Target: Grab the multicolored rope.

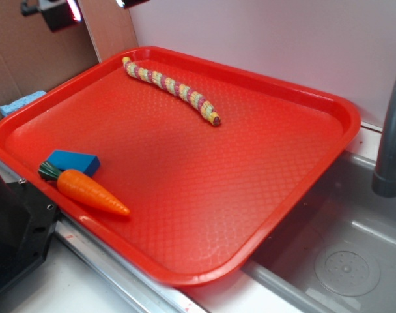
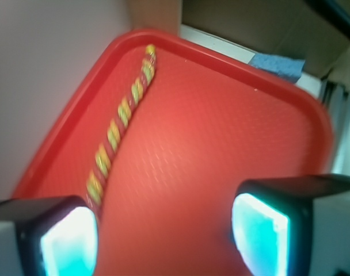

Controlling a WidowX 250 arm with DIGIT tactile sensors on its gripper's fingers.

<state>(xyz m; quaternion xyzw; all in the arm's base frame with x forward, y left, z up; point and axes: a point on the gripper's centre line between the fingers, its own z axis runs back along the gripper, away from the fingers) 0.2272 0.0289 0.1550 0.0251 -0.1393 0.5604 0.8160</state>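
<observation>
Multicolored rope [image 1: 173, 87] lies slightly curved on the red tray [image 1: 204, 195], along its far edge beside the white wall. Claw [image 2: 163, 233] open, jaws spread wide above the tray, holding nothing; the rope's near end sits just by the left finger [image 2: 54, 236] in the wrist view. Toy carrot [image 1: 87, 189] and blue block [image 1: 73, 161] touching at the tray's near corner, well apart from the rope. Blue sponge [image 1: 21, 102] off the tray

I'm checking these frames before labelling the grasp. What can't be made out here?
- Gripper: wrist view cuts off its jaws at the bottom edge; exterior view shows only a dark part at the top edge.
- Multicolored rope: near end hidden behind one jaw in the blurred wrist view.
- Blue sponge: partly hidden behind the red tray rim.
</observation>
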